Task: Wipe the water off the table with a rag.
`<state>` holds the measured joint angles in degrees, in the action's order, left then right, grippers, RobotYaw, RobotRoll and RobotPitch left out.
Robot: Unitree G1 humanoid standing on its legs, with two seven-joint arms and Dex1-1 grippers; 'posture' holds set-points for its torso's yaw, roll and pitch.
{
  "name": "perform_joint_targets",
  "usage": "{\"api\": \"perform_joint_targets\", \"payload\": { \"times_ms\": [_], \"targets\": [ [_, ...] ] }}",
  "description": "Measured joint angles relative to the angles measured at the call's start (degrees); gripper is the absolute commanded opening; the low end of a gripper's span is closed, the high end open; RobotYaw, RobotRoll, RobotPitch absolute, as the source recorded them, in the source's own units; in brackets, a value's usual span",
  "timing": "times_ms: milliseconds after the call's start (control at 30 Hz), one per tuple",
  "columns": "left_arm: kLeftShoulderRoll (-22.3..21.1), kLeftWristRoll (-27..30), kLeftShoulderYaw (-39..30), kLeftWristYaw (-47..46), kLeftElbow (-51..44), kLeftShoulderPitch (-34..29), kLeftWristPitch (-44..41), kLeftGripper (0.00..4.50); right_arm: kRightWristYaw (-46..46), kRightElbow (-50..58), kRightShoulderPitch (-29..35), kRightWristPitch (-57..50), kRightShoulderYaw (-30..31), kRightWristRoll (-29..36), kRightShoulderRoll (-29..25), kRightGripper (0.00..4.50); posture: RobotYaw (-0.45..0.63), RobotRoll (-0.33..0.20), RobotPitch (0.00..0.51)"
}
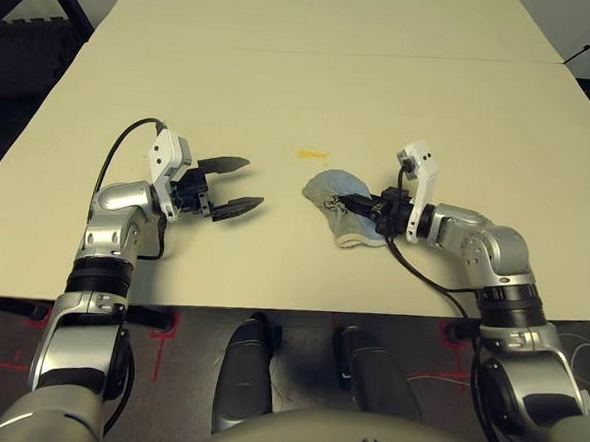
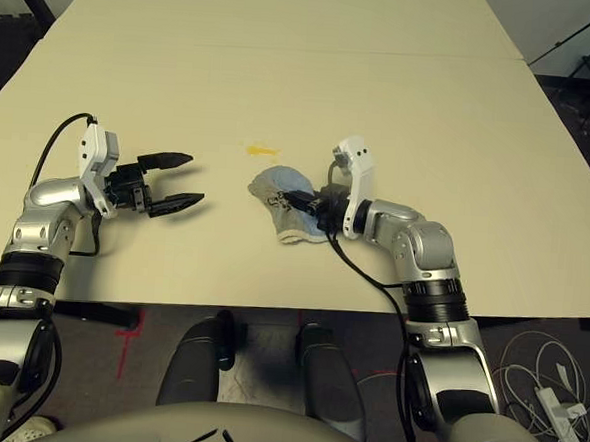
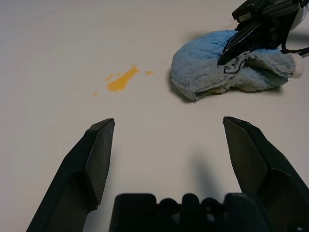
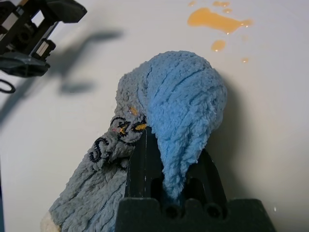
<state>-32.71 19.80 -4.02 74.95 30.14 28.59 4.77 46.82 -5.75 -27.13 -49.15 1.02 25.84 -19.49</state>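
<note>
Looked out over a broad, pale beige, smooth worktop (image 1: 282,100), crossed toward its far side by a thin seam (image 1: 385,55). Caught a dark floor (image 1: 190,375) below the near edge, with red tape marks (image 1: 160,348), and a white power strip (image 2: 560,428) among loose pale cables (image 2: 526,380) off on the right. Swung back to the middle and found the rag (image 1: 327,188), a small, soft, blue-and-grey cloth with a whitish hem and dark, scribbly stitching, bunched up on the worktop.

Had it pinched firmly between the black right fingers (image 1: 356,203), closed on the cloth, with a blue fold squeezed up between them and bulging out past the tips. Saw some orange flecks by the stitching, too.

Spotted the water (image 1: 312,153), a small yellow-orange smear with a few droplets around it, on the worktop just beyond the rag and slightly to the left, apart from the cloth. Over to the left, caught the black left fingers (image 1: 238,209) spread wide open with nothing between, above the worktop, pointed inward toward the rag side and well apart from the cloth.
</note>
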Motion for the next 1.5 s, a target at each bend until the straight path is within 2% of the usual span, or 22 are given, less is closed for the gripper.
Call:
{"api": "perform_joint_targets", "payload": {
  "times_ms": [267, 433, 567, 667, 867, 1200, 1500],
  "targets": [
    [0.07, -0.63, 0.23, -0.39, 0.57, 0.38, 0.30, 4.50, 3.62, -2.96, 0.69, -0.19, -2.32, 2.25, -9.86, 0.13, 0.09, 0.000, 0.194],
    [0.20, -0.85, 0.35, -0.39, 2.30, 1.13, 0.68, 4.50, 4.49, -8.19, 1.12, 0.67, -6.80, 2.47, -16.65, 0.13, 0.08, 0.000, 0.193],
    [0.31, -0.89, 0.56, -0.39, 2.42, 1.68, 1.03, 4.50, 3.35, -12.59, -0.13, 1.87, -9.44, 2.35, -17.92, 0.13, 0.08, 0.000, 0.192],
    [0.48, -0.92, 0.64, -0.39, 2.44, 1.99, 1.23, 4.50, 0.80, -15.55, -3.64, 3.44, -11.51, 2.37, -16.78, 0.13, 0.08, 0.000, 0.191],
    [0.60, -1.28, 0.70, -0.57, 2.73, 2.31, 1.71, 4.50, -5.04, -19.52, -11.81, 8.32, -14.30, 2.33, -9.62, 0.13, 0.10, 0.000, 0.187],
    [-0.15, -1.90, 0.17, -2.61, 4.48, 2.08, 3.08, 4.50, -11.15, -37.63, -22.04, 17.43, -11.10, -4.72, 0.28, 0.13, 0.14, 0.000, 0.183],
    [-0.25, -1.87, -0.01, -4.10, 3.30, 1.19, 3.16, 4.50, -10.70, -49.53, -30.14, 23.62, -8.45, -10.05, 7.30, 0.13, 0.18, 0.000, 0.189]
  ]
}}
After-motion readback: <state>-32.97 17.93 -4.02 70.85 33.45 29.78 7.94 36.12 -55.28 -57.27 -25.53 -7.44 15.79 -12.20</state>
